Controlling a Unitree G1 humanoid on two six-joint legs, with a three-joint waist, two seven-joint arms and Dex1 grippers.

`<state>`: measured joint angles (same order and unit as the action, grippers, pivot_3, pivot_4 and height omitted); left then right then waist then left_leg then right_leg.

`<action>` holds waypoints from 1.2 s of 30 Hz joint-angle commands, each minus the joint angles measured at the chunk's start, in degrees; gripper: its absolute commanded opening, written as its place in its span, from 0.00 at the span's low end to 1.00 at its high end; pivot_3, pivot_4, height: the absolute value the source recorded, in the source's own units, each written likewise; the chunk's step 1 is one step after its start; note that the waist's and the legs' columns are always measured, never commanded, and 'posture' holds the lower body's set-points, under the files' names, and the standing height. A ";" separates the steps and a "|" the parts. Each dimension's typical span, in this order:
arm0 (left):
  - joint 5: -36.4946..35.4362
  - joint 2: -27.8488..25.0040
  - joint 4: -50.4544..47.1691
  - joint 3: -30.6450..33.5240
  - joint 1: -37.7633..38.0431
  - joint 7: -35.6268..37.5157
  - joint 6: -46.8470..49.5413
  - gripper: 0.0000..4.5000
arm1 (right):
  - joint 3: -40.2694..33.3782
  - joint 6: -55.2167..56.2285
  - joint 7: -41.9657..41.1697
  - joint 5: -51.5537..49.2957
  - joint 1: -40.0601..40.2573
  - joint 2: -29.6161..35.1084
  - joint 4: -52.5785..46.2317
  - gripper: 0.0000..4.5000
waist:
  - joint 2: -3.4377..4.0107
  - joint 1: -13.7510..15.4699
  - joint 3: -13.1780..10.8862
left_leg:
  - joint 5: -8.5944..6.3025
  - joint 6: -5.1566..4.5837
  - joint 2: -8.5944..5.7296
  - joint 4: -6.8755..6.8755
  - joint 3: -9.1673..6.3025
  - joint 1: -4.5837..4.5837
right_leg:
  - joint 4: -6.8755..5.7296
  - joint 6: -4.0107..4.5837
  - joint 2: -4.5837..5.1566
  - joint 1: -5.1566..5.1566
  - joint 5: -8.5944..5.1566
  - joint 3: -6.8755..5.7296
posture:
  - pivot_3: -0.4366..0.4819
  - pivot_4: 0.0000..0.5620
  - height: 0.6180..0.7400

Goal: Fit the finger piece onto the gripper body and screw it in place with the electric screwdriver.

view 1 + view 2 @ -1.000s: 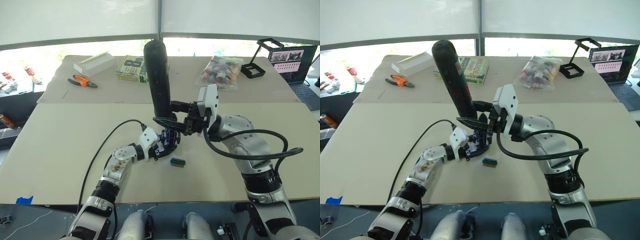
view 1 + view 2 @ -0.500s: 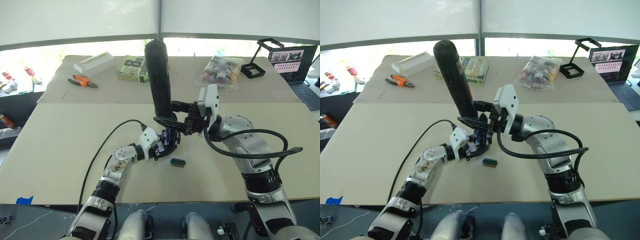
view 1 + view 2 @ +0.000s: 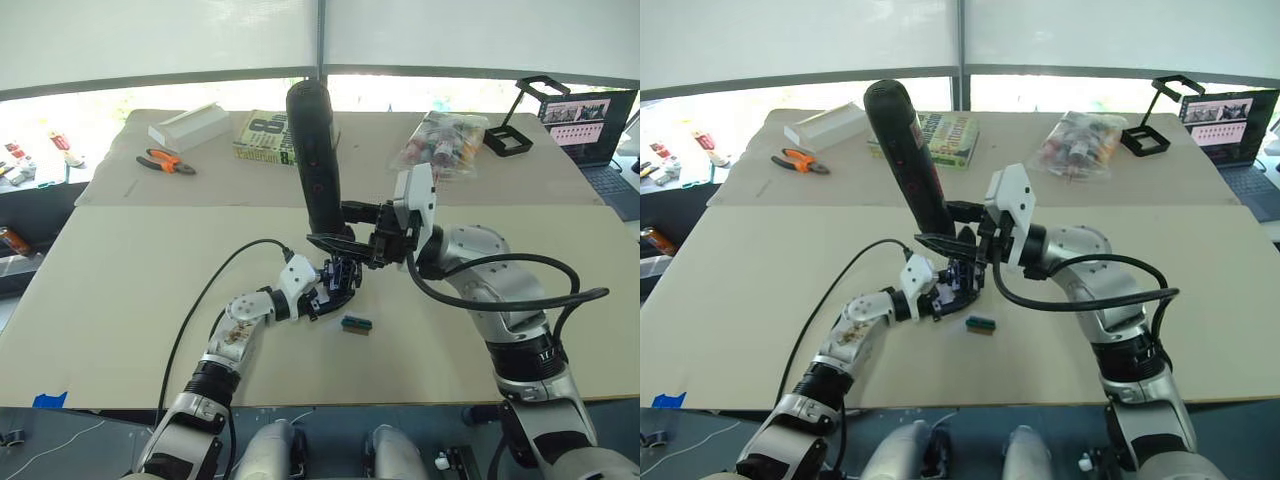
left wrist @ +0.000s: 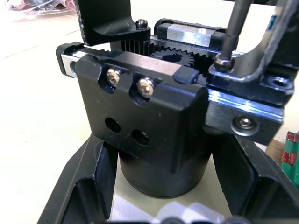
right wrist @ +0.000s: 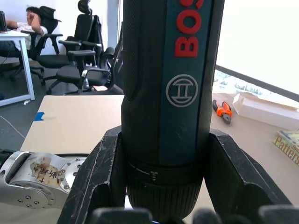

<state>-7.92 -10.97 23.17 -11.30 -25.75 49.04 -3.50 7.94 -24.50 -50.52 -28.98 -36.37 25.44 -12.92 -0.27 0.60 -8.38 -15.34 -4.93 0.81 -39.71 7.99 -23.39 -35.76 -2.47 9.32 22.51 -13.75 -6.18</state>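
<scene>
My left gripper (image 3: 322, 296) is shut on the round base of the gripper body (image 3: 340, 278), a small black assembly standing on the table (image 3: 130, 260). In the left wrist view its fingers (image 4: 88, 186) flank the body (image 4: 149, 112), with gear teeth showing on top. My right gripper (image 3: 338, 232) is shut on the electric screwdriver (image 3: 315, 150), held nearly upright above the body. The right wrist view has that black cylinder (image 5: 168, 93) between the fingers (image 5: 100, 177). The thin bit (image 4: 232, 28) rests on a screw in the finger piece (image 4: 261, 84), seated on the body's side.
A tiny green block (image 3: 355, 323) lies just in front of the gripper body. At the back of the table are a white box (image 3: 188, 127), orange pliers (image 3: 165, 162), a book (image 3: 262, 138), a bag of small items (image 3: 440, 143), a black stand (image 3: 520, 120) and a laptop (image 3: 590, 130).
The screwdriver's top has rocked slightly to the left and the right elbow has shifted a little. Both grips and the gripper body stay as they were.
</scene>
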 commanded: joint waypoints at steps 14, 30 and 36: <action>0.61 0.47 2.84 -0.12 0.35 0.06 -0.30 0.54 | -9.94 -0.38 -3.63 -9.98 -4.03 3.05 -7.06 0.42 | 0.01 0.15 -0.08 | 0.27 -0.44 -0.07 -0.04 0.02 -0.52 | -0.07 -0.01 0.01 0.24 0.05 -0.45 | 0.48 0.27 1.00; -1.55 -4.11 -1.20 2.47 2.49 3.02 -0.88 1.00 | -23.86 -6.45 -2.35 -18.84 6.77 16.64 -17.37 0.42 | -0.09 -0.03 -0.15 | 0.25 -0.48 -0.05 -0.03 -0.01 -0.75 | 0.01 0.02 0.13 0.40 0.08 -0.78 | 0.48 0.27 1.00; -8.19 -12.71 -8.05 7.18 7.63 10.48 1.25 1.00 | -34.29 -5.46 -2.68 -19.26 19.24 20.61 -19.21 0.42 | -0.06 -0.33 -0.20 | 0.29 -0.43 0.02 0.02 0.08 -0.81 | -0.04 0.08 0.04 0.58 0.11 -0.87 | 0.48 0.27 1.00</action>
<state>-13.95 -21.98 16.46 -6.06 -19.58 57.14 -3.40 -21.71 -31.52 -53.27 -46.52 -17.89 45.13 -29.93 -0.34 0.27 -8.59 -15.05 -5.36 0.84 -39.69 8.06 -24.21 -35.79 -2.39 9.35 23.09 -13.63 -7.06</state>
